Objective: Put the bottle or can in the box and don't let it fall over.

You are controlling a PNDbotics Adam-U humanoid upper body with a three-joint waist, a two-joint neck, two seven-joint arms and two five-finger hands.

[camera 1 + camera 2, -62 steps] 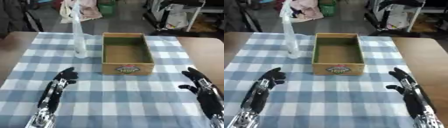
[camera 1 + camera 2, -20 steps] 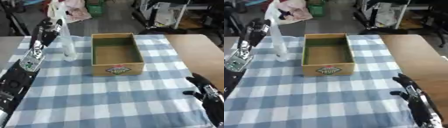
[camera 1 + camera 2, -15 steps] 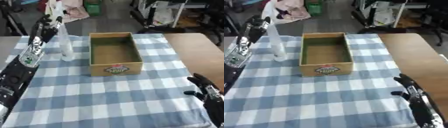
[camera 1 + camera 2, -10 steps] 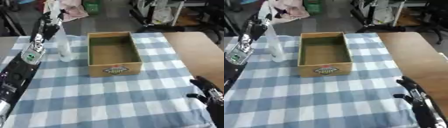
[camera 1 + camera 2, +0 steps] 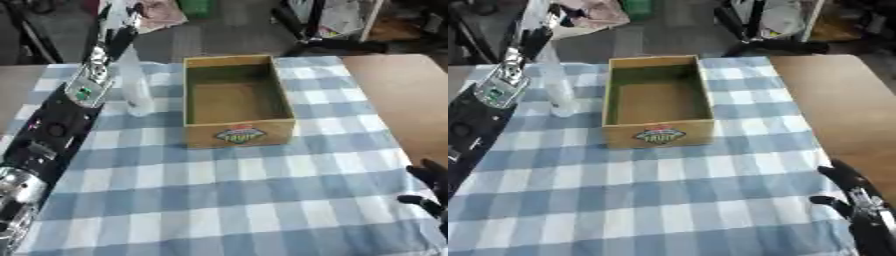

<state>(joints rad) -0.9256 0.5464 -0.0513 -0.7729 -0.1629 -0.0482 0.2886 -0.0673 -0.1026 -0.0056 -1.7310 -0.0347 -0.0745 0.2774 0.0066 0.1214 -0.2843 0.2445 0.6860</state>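
- Left eye view: a clear bottle (image 5: pixel 137 87) is seen standing upright on the blue-and-white checked cloth (image 5: pixel 219 200), just left of the open cardboard box (image 5: pixel 236 102) and apart from its wall.
- The box is seen to be empty, with a fruit label on its near face.
- The left arm (image 5: pixel 52 130) is stretched from the lower left toward the top of the bottle; the left hand (image 5: pixel 122 25) is placed at the bottle's upper part, but it is blurred, so whether its fingers are curled round the bottle cannot be told.
- The right hand (image 5: pixel 429 187) is shown only partly at the lower right edge, held above the cloth.
- Right eye view: the right hand is shown more fully at the lower right corner, fingers relaxed and slightly spread, with nothing held.
- The bottle is again seen left of the box, base on the cloth; bare wooden table (image 5: pixel 833 95) is visible to the right of the cloth.
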